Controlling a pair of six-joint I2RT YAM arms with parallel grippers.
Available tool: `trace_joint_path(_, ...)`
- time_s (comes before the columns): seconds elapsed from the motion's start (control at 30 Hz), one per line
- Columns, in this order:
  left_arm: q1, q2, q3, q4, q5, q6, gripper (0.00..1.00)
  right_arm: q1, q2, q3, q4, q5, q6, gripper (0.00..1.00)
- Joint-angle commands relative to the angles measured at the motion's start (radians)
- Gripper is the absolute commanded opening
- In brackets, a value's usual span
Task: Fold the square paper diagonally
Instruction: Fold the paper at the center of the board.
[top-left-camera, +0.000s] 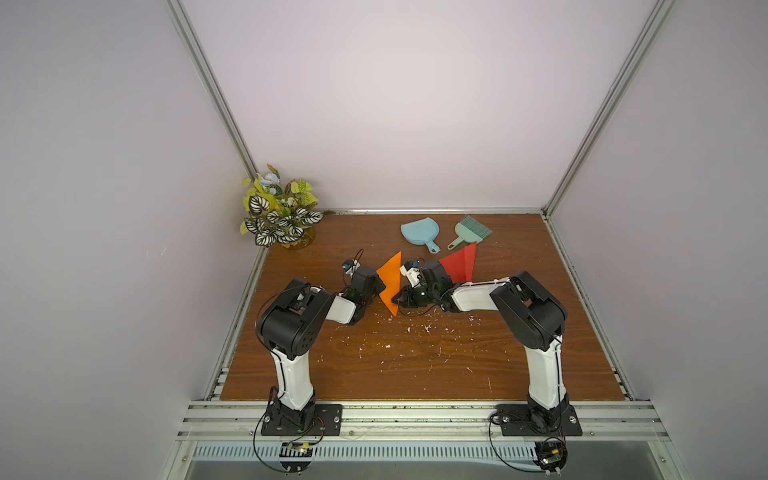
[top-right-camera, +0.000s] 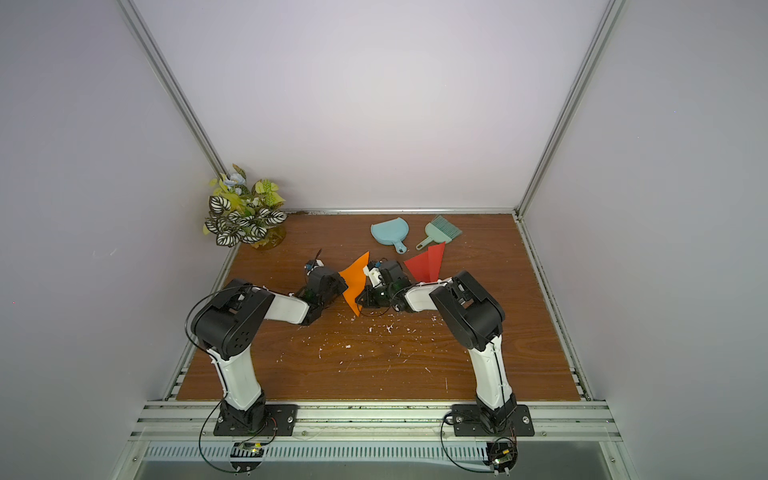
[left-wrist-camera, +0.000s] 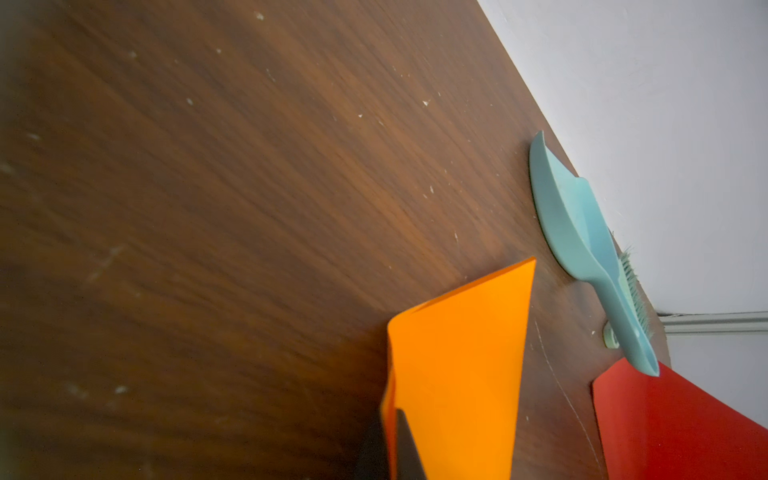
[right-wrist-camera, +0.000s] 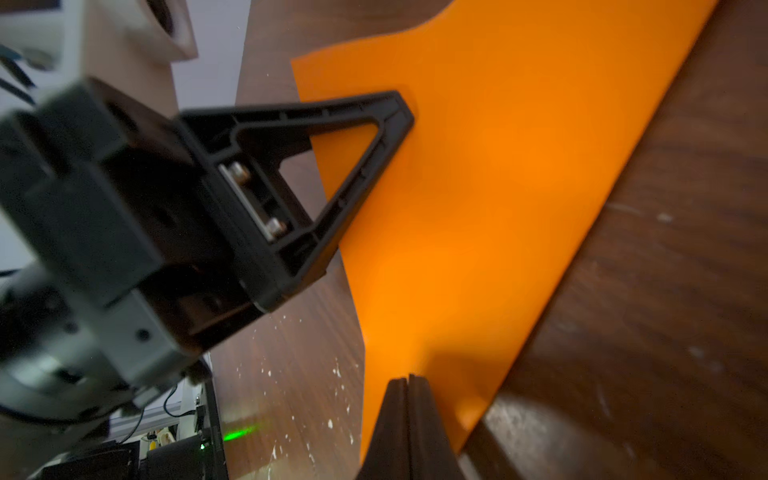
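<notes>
The orange square paper (top-left-camera: 390, 286) (top-right-camera: 355, 282) is doubled over into a triangular shape between my two grippers, mid-table. My left gripper (top-left-camera: 380, 286) (left-wrist-camera: 391, 419) is shut on one edge of it, with both layers pinched between the jaws. The right wrist view shows this grip, the left gripper's black triangular finger (right-wrist-camera: 374, 137) lying over the paper's (right-wrist-camera: 498, 187) edge. My right gripper (top-left-camera: 401, 300) (right-wrist-camera: 409, 380) is shut, jaws pressed together with nothing between them, tips over the paper's near corner. Whether they touch the sheet I cannot tell.
A folded red paper (top-left-camera: 459, 264) (left-wrist-camera: 673, 424) lies just behind the right wrist. A light blue dustpan (top-left-camera: 417, 232) and green brush (top-left-camera: 469, 230) sit near the back wall. A potted plant (top-left-camera: 280, 212) fills the back left corner. White crumbs (top-left-camera: 415, 328) dot the wooden table in front.
</notes>
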Motion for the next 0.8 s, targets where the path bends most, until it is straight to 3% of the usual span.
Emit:
trace_joint_path(0.0,0.007,-0.019,-0.04,-0.017,-0.012,-0.041,0.0,-0.026,0.0,0.073,0.006,-0.04,-0.016,0.06)
trace_joint_path(0.4,-0.021,0.0,-0.049,0.039,-0.073,-0.14,0.0,-0.066,0.08,0.182,-0.157,-0.025,-0.101,0.07)
trace_joint_path(0.77,-0.028,0.036,-0.016,0.019,-0.06,-0.138,0.0,-0.057,0.047,0.089,-0.159,-0.081,-0.138,0.07)
